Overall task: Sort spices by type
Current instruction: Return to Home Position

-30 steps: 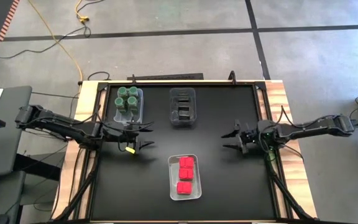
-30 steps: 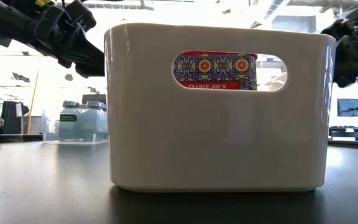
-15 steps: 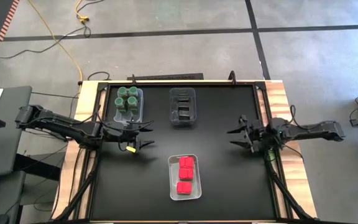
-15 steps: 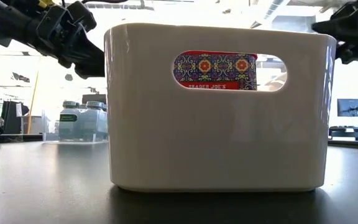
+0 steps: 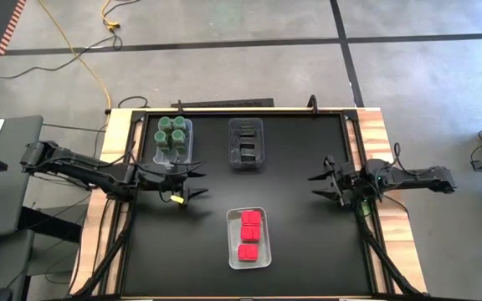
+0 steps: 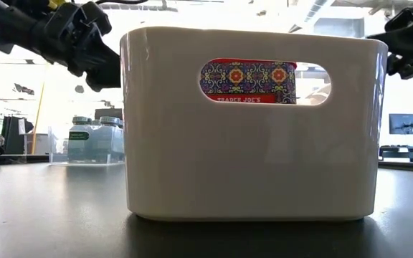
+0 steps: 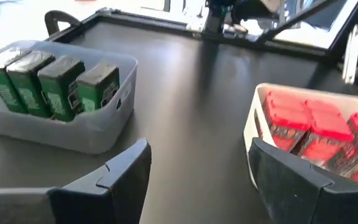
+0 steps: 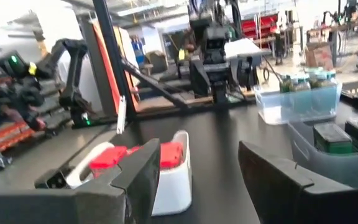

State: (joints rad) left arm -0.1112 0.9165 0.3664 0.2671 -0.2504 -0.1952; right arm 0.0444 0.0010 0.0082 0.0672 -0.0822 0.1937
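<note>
**Black table (image 5: 308, 242): spices in three bins, both grippers empty**

Grey concrete floor (image 5: 224, 67) all around a wood-edged black top, seen from above.

- **Far left:** green-lidded jars (image 5: 171, 132) standing packed together in a clear bin (image 5: 190, 138).
- **Far centre, just to the right of the jars:** dark boxes (image 5: 246, 150) upright in another clear bin (image 5: 246, 121). Four in a row in the left wrist view, greenish there.
- **Front centre, well apart from the other two bins:** red packets (image 5: 249, 232) lying in a white bin (image 5: 265, 242).

Left gripper (image 5: 199, 182) hovering over bare tabletop just in front of the jars' bin. Pointing toward the table's middle, fingers spread wide and clasping nothing.

Right gripper (image 5: 315, 186) over the right side of the table, facing the left one across the open middle. Fingers likewise parted, nothing between them. Both arms reaching in from the side edges.

From table height, white bin filling most of the frame. One patterned red packet showing through its handle slot, jars in the clear bin farther back.

From the right wrist, red packets, jars and dark boxes all visible in their separate bins beyond the parted fingers.
</note>
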